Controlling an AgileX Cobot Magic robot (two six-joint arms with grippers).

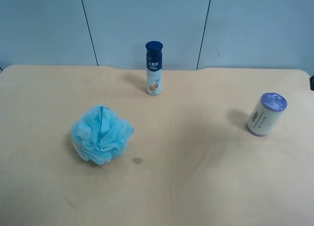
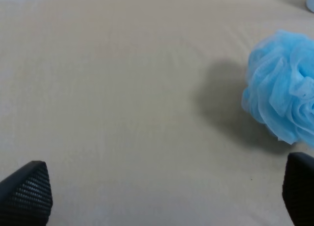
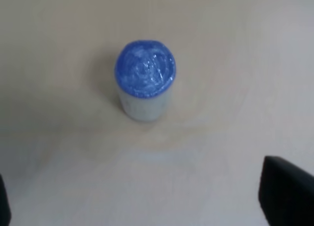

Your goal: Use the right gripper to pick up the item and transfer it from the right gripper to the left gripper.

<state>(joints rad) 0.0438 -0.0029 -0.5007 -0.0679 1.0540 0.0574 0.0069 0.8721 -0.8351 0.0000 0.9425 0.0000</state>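
Note:
The item (image 1: pixel 266 115) is a short cream-labelled roll with lavender ends. It stands a little tilted on the table at the exterior high view's right. In the right wrist view the item (image 3: pixel 144 81) stands with its blue-purple end facing the camera. My right gripper (image 3: pixel 140 189) is open and empty, and the roll lies ahead of its spread fingers, apart from them. My left gripper (image 2: pixel 166 187) is open and empty above bare table, with the pouf ahead to one side. Only a dark sliver of my right gripper shows in the exterior high view.
A slim navy-capped white bottle (image 1: pixel 154 68) stands upright at the back middle of the light wooden table (image 1: pixel 196 177). A fluffy light-blue bath pouf (image 1: pixel 101 134) lies at the view's left and also shows in the left wrist view (image 2: pixel 284 88). A dark sliver (image 1: pixel 312 82) sits at the right edge.

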